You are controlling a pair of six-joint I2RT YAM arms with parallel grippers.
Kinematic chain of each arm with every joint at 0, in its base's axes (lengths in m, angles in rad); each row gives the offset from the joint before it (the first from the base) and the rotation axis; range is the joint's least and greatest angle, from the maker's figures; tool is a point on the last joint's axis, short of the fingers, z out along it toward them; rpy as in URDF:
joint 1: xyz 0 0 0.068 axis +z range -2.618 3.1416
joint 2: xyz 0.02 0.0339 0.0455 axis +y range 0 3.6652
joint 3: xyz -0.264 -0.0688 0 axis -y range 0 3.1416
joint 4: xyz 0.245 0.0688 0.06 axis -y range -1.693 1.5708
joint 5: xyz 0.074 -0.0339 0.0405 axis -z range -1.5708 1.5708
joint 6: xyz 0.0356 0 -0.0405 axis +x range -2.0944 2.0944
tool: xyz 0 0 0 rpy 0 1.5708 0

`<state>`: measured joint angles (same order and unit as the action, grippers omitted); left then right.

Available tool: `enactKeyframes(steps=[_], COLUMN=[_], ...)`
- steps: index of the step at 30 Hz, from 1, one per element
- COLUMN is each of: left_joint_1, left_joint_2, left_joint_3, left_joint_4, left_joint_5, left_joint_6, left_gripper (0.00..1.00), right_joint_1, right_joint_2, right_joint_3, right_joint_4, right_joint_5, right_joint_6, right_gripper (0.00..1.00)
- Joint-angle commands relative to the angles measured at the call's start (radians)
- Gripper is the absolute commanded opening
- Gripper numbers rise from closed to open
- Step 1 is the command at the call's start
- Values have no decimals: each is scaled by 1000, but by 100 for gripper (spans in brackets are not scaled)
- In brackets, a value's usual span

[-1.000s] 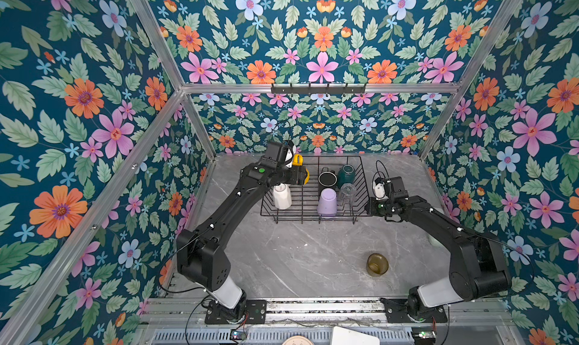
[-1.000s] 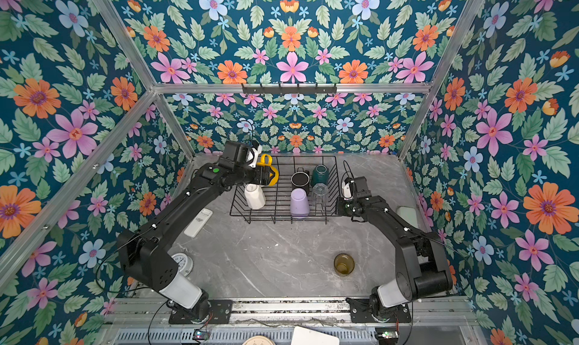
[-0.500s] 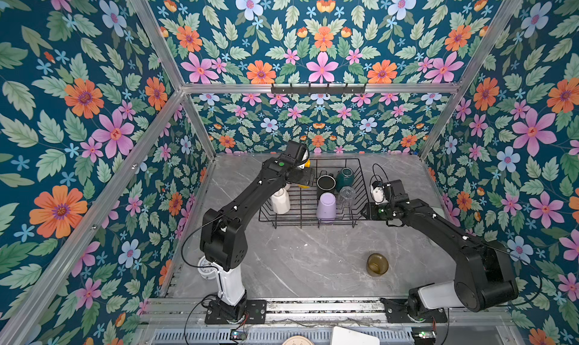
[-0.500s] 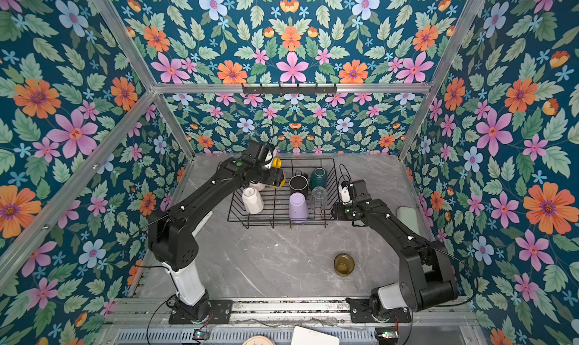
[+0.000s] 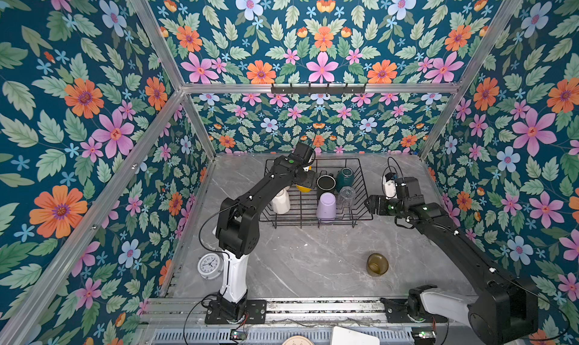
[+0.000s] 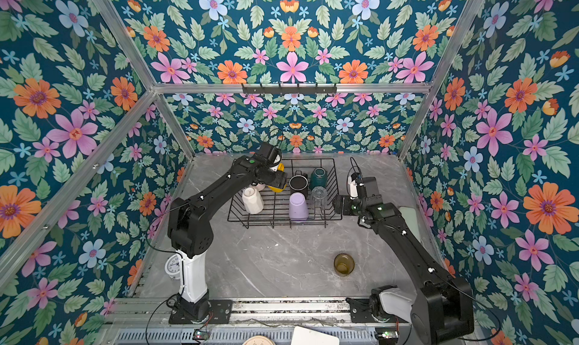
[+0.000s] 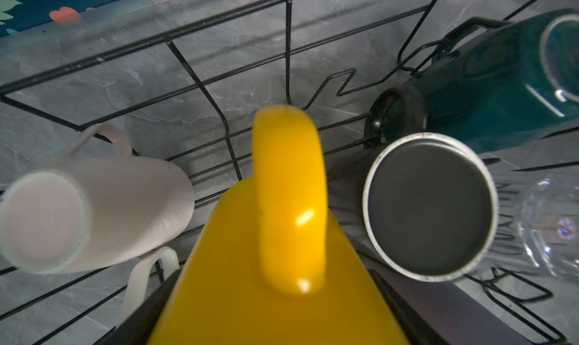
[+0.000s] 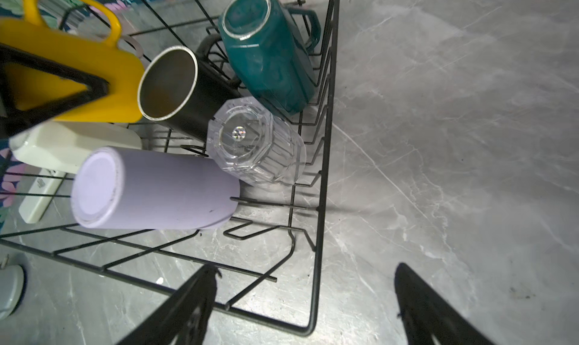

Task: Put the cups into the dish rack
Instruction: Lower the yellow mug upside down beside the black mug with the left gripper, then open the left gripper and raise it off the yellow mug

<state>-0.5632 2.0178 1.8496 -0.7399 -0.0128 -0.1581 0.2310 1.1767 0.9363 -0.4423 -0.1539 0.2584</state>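
Nearest the camera in both top views, the amber-brown glass [image 5: 377, 264] stands upright and alone on the grey marbled table [image 5: 300, 259], low and right of centre in the frame, well apart from the rack and from both arms. A white alarm clock [image 5: 209, 266] sits at the lower left beside the base of the left arm. Further up, in the middle of the frame, the black wire dish rack [image 5: 313, 224] holds the other cups. Along its near side the white mug [image 5: 281, 201] lies at the left, the lavender tumbler [image 5: 326, 205] stands bottom up at the centre, and the clear glass [image 5: 345, 196] stands upside down just to its right. Behind them are the black mug [image 5: 326, 182] and, at the upper right corner of the rack, the dark green mug [image 5: 345, 176], base up and tilted. The right gripper [image 8: 305, 299] hangs just outside the rack's right wall, its jaws spread wide with nothing between them; in the right wrist view they straddle the rack's near corner wire. The left gripper [image 5: 308, 182] reaches into the far left part of the rack and grips the yellow mug [image 7: 282, 265] by its body, handle toward the back wall. The pale pink mug [image 7: 94, 212] lies on its side just beside the yellow one in the left wrist view.
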Motion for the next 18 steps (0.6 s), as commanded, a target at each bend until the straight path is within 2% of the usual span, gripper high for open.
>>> enactKeyframes(steps=[1, 11, 15, 18], left_joint_1=[-1, -4, -4, -4], left_joint_2=[22, 107, 133, 144], left_joint_3=[22, 57, 65, 68], left_joint_4=[10, -3, -2, 2], left_joint_5=[-37, -77, -88, -90], left_joint_6=[8, 5, -3, -6], left_gripper=[0, 0, 4, 11], right_joint_1=[1, 1, 1, 1], right_joint_2=[-39, -158, -188, -201], right_joint_3=[5, -11, -12, -11], right_joint_4=[-47, -95, -110, -118], right_joint_5=[12, -16, -24, -29], right_joint_6=[35, 69, 78, 82], right_gripper=[88, 89, 89, 89])
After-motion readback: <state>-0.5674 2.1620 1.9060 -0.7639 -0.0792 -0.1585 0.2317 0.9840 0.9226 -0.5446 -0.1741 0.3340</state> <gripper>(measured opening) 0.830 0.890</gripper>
